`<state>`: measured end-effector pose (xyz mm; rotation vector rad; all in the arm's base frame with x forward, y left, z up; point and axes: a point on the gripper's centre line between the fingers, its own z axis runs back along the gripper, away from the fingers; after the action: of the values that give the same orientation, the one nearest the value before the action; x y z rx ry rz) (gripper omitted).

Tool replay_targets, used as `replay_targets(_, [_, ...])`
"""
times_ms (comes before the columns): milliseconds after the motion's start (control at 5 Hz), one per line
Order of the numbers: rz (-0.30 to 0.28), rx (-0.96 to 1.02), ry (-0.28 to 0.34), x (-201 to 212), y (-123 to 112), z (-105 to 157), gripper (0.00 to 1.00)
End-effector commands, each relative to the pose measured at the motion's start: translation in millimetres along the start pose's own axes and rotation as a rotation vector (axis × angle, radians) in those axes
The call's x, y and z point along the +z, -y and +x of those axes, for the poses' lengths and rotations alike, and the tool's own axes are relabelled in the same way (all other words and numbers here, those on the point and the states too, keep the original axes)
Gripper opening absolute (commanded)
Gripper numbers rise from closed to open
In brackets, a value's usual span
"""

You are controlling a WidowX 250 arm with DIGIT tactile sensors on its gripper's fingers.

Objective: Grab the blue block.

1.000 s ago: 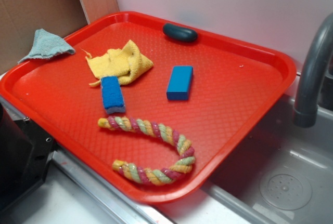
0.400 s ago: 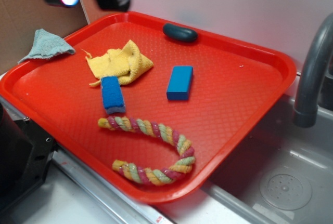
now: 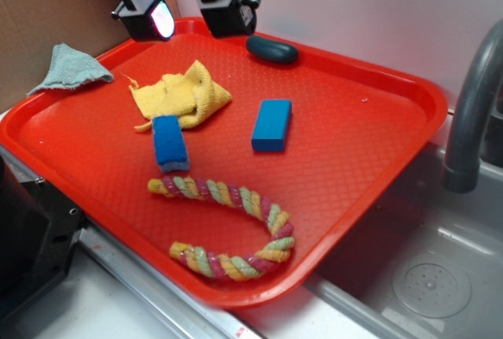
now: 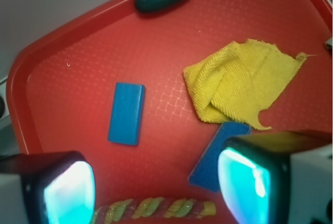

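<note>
Up at the far-left corner of the red tray (image 3: 377, 158), the claw (image 3: 192, 7) hangs in the air with its two fingers spread apart, holding nothing. In the exterior view the fingers show as dark blocks, the left one with a glowing pad (image 3: 163, 19). In the wrist view both pads (image 4: 68, 192) glow pale cyan at the bottom corners, with a wide gap between them.

The blue block (image 3: 272, 125) lies flat on the tray near its middle, well apart from the claw and touching nothing else. In the wrist view the blue block (image 4: 127, 113) sits above and to the right of the left finger, in line with the left part of the gap between the two.

Left of the block on the tray lies a blue sponge (image 3: 170, 143) with a paler lower layer. Its far end sits just at the edge of a crumpled yellow cloth (image 3: 182, 95). In the wrist view the right finger covers part of the sponge (image 4: 213, 164).

Nearer the tray's front edge than the block, a striped rope toy (image 3: 232, 229) curves in a loop. A dark green oval object (image 3: 272, 49) rests against the tray's far rim. A grey-blue rag (image 3: 69, 68) lies over the tray's left rim. Right of the tray stand a grey tap (image 3: 471, 111) and a sink (image 3: 424, 276).
</note>
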<state>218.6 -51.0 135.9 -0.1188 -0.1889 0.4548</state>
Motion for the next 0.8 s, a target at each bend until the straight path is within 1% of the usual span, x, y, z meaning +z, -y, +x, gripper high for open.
replay_targets(0, [-0.021,0.006,0.024,8,3,8,1.0])
replay_targets(200, [-0.035,0.08,-0.005,-19,14,7,1.0])
replay_targets(400, [-0.058,0.164,-0.001,-43,26,7,1.0])
replay_targets(600, [-0.023,0.198,-0.022,-69,34,9,1.0])
